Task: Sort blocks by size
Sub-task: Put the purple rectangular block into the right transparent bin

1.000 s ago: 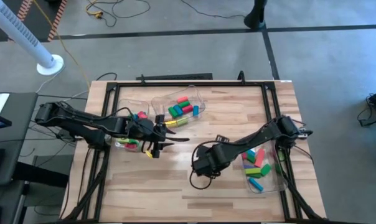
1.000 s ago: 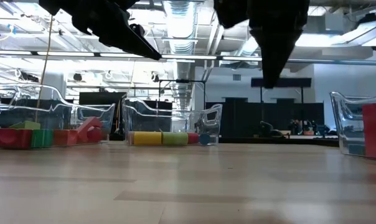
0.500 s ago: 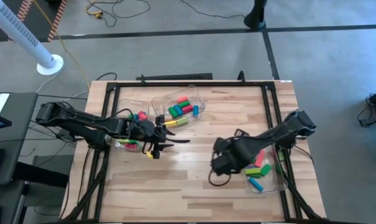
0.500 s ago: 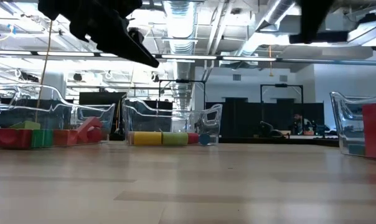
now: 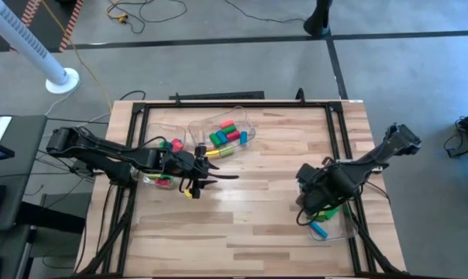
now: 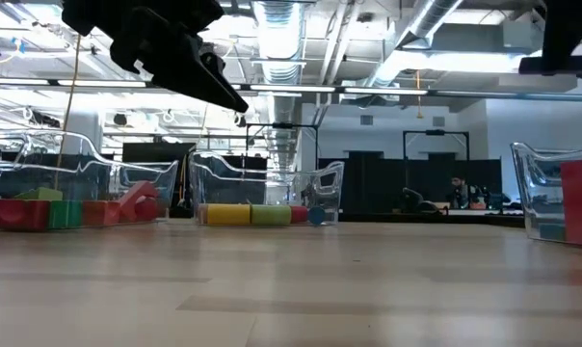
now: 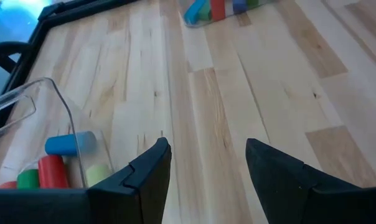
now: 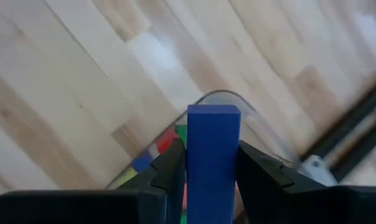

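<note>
The right gripper (image 8: 211, 165) pinches a blue block (image 8: 213, 149) between its 2 fingers, above a clear bin (image 8: 250, 118). The left gripper (image 7: 206, 162) hangs over the counter (image 7: 238, 93), its fingers parted and empty.

Right pincer (image 8: 212, 163) clamped on a blue bar block (image 8: 213, 158), held upright between both dark fingers (image 8: 170, 177), lower centre of frame. Behind it, the curved rim of a clear bin (image 8: 228, 96). Inside the bin, just left of the bar: bits of red block (image 8: 167, 140), green block (image 8: 180, 132) and a small blue block (image 8: 142, 162). Light wood counter (image 8: 82, 81) fills the rest; dark frame rail (image 8: 350, 134) at right edge.
</note>
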`<state>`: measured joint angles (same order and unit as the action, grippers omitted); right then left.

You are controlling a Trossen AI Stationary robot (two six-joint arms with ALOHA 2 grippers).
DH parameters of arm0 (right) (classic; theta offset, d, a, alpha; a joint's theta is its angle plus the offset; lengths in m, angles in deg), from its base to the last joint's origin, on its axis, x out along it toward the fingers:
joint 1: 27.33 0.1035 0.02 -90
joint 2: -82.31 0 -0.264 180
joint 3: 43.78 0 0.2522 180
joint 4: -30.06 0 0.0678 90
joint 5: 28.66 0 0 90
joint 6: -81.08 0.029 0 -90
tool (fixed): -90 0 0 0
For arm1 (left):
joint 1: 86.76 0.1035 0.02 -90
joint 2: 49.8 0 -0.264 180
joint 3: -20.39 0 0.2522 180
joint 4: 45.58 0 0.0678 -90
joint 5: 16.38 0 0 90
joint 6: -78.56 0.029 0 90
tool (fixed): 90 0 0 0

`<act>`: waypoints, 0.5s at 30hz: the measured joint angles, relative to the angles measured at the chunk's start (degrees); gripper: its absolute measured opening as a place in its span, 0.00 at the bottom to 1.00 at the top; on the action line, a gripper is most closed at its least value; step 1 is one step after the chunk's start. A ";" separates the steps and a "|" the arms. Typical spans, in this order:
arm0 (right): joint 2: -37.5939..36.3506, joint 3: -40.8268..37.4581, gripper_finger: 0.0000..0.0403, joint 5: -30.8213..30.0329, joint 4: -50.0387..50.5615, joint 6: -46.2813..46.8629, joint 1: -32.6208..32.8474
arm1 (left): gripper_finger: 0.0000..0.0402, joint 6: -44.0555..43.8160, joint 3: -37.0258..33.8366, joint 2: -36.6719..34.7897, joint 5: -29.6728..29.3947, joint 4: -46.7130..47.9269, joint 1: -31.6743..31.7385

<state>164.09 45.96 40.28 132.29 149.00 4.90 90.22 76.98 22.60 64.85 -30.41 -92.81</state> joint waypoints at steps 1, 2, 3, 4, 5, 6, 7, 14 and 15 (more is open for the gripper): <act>-1.06 -1.31 0.37 -0.02 -1.54 0.52 0.30 | 0.50 0.00 0.00 0.06 0.00 0.15 0.00; -2.12 -2.73 0.37 0.04 -2.86 0.83 0.60 | 0.50 -0.02 0.00 0.10 0.00 0.17 0.00; -3.07 -3.97 0.37 0.18 -3.94 0.94 0.89 | 0.50 -0.06 0.00 0.10 0.00 0.15 0.00; -3.89 -5.20 0.37 0.62 -4.77 1.08 1.12 | 0.50 -0.13 0.00 0.07 0.00 0.15 0.00; -4.61 -6.41 0.37 1.17 -5.76 1.14 1.26 | 0.50 -0.15 0.00 0.08 0.00 0.13 0.00; -5.14 -7.59 0.37 2.14 -6.64 1.28 1.29 | 0.50 -0.15 0.00 0.10 0.00 0.13 0.00; -5.57 -8.66 0.37 3.23 -7.25 1.35 1.29 | 0.50 -0.15 0.00 0.07 0.00 0.15 0.00; -7.64 -13.68 0.38 6.59 -10.95 3.22 1.57 | 0.50 -0.34 0.00 0.07 0.00 0.13 0.00; -7.73 -14.08 0.38 6.83 -11.17 3.52 1.59 | 0.50 -0.34 0.00 0.07 0.00 0.13 0.00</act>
<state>156.35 31.88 47.12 121.12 152.52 6.49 89.88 76.98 22.67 64.85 -30.28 -92.81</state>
